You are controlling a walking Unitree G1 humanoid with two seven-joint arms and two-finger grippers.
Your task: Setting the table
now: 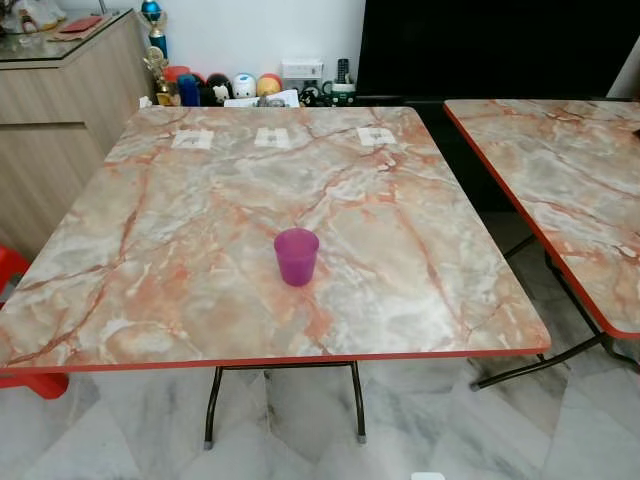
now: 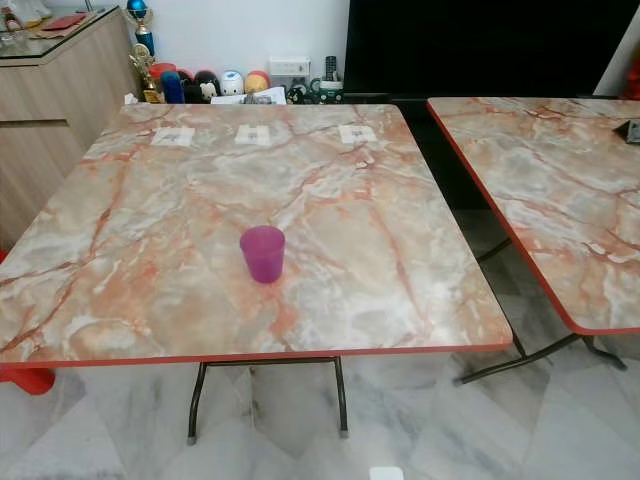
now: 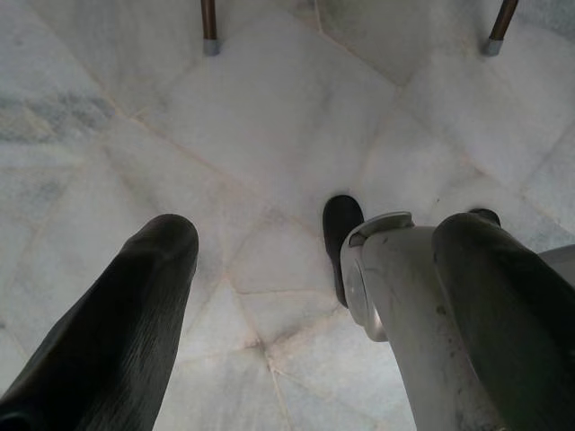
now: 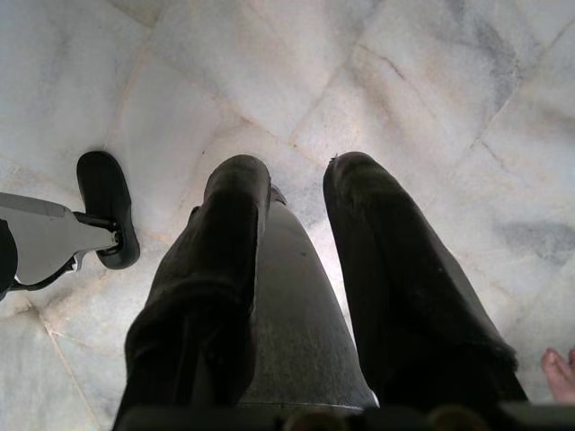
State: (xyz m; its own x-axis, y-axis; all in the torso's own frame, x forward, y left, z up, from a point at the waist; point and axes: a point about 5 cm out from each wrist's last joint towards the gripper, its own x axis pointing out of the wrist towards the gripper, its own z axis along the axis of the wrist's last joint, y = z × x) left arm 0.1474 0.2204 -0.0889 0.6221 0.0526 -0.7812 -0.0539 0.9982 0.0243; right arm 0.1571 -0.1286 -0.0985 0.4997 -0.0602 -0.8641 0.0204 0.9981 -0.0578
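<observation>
A purple cup (image 1: 296,256) stands upright on the marble-pattern table (image 1: 180,220), a little in front of its middle. Three small white tags (image 1: 273,138) lie in a row near the table's far edge. My left gripper (image 3: 319,233) hangs low over the floor, fingers spread wide with nothing between them. In the right wrist view my right gripper (image 4: 295,171) also points down at the floor, open and empty, with a grey part of my own base seen between the fingers.
A second marble-pattern table (image 1: 560,170) stands close on the right with a narrow gap between them. A wooden cabinet (image 1: 50,110) and a red stool (image 1: 35,383) are on the left. Toys (image 1: 230,88) line the back wall. A person's toes (image 4: 557,373) are near my right gripper.
</observation>
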